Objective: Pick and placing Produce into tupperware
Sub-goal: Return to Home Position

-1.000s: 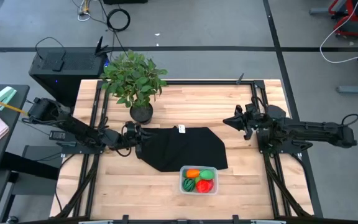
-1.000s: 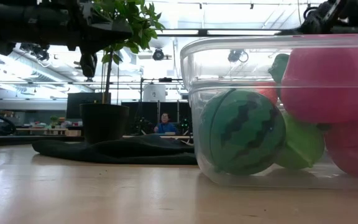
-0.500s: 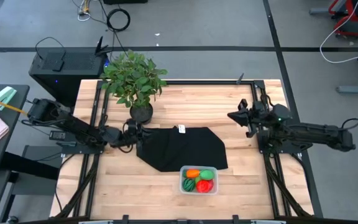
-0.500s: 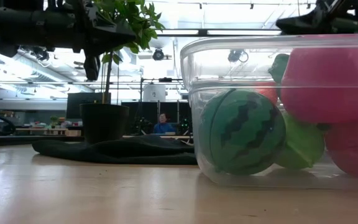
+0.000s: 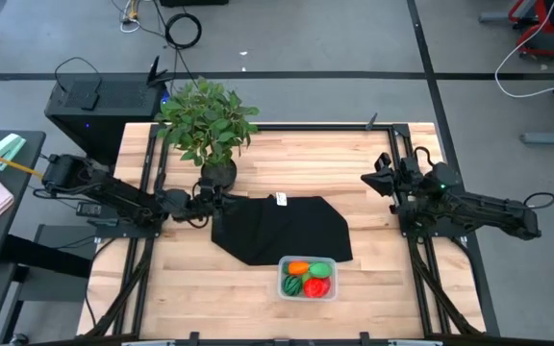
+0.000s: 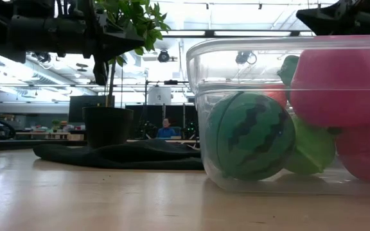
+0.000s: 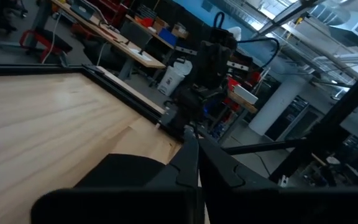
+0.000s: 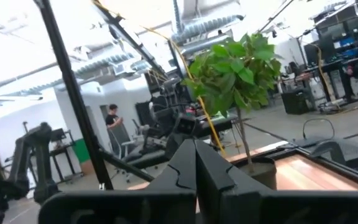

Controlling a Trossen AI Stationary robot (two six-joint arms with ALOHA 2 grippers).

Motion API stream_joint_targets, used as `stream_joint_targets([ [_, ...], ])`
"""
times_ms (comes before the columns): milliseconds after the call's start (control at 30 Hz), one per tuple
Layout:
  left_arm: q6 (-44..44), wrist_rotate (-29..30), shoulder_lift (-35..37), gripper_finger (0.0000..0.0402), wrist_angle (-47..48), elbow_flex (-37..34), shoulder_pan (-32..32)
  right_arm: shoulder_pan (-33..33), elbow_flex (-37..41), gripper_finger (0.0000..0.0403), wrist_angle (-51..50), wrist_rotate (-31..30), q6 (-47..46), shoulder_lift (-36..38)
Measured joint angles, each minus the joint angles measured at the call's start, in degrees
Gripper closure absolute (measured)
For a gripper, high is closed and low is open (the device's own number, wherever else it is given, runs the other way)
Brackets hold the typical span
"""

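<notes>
**Item: tub** (image 5: 281, 279). Clear plastic, standing at the near middle of the table (image 5: 287, 154), just off the front edge of the black cloth (image 5: 282, 229). Its place was unchanged over the last second.

**Contents: toy produce** (image 5: 308, 279). All of it lay inside the tub. From above, an orange piece, a striped green melon (image 6: 249, 136) and a red piece showed. The low view added a large pink-red piece and a light green one against the wall. No piece was seen loose on the table or the cloth.

**Left claw** (image 5: 210, 198). Fingers together and holding nothing, as its wrist view showed. It stood at the cloth's left corner, just beside the pot of the potted plant (image 5: 207, 120). Change: over the last second it had barely moved.

**Right claw** (image 5: 373, 179). Fingers together and empty. It stood over the right part of the table, well apart from the tub. Change: it had pulled back a little toward its base.

**Reading.** With the produce in the tub and both claws empty and the right one retreating, the packing appeared finished. Only folding the arms to rest seemed left. Neither arm was near the tub, so the risk of knocking it looked low.
</notes>
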State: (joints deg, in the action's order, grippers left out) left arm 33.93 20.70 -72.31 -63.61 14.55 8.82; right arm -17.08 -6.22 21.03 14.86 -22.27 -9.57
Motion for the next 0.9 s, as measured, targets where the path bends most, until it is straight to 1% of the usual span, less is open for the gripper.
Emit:
stream_joint_targets([
  [133, 0.09, -0.76, 0.02, 0.0395, 0.0, 0.02, -1.33, 0.0, 1.73, 0.0403, -1.48, 0.23, 1.97, 1.48],
  [233, 1.86, -3.21, 0.0, 0.0396, 0.0, 0.0, -2.2, 0.01, 5.73, 0.0403, 1.44, 0.25, -0.36, 2.59],
  [300, 3.19, -4.08, 0.02, 0.039, 0.01, 0.02, -2.46, 0.11, 5.7, 0.0403, 0.86, 0.18, -0.55, 2.98],
  [400, 4.34, -4.16, 0.0, 0.0385, 0.0, 0.02, -2.66, 0.11, 5.75, 0.0403, 3.27, 0.21, 1.59, 2.95],
  [533, 4.7, -4.14, 0.0, 0.0394, 0.02, 0.02, -2.66, 0.6, 5.75, 0.0403, 7.39, 1.06, 1.06, 2.98],
  [633, 5.65, -4.15, 0.01, 0.0396, 0.03, 0.02, -2.66, 2.84, 5.75, 0.0403, 7.31, 1.28, -0.09, 2.94],
  [733, 5.92, -4.1, 0.0, 0.0387, 0.04, 0.02, -2.66, 6.39, 5.75, 0.0403, 7.31, -0.3, 0.04, 2.65],
  [833, 5.92, -4.11, 0.0, 0.0385, 0.02, 0.01, -2.66, 10.1, 5.75, 0.0403, 7.09, -3.91, 1.29, 2.04],
  [900, 5.9, -4.08, 0.0, 0.0391, 0.02, 0.01, -2.66, 12.38, 5.75, 0.0403, 6.48, -6.77, 1.99, 1.51],
])
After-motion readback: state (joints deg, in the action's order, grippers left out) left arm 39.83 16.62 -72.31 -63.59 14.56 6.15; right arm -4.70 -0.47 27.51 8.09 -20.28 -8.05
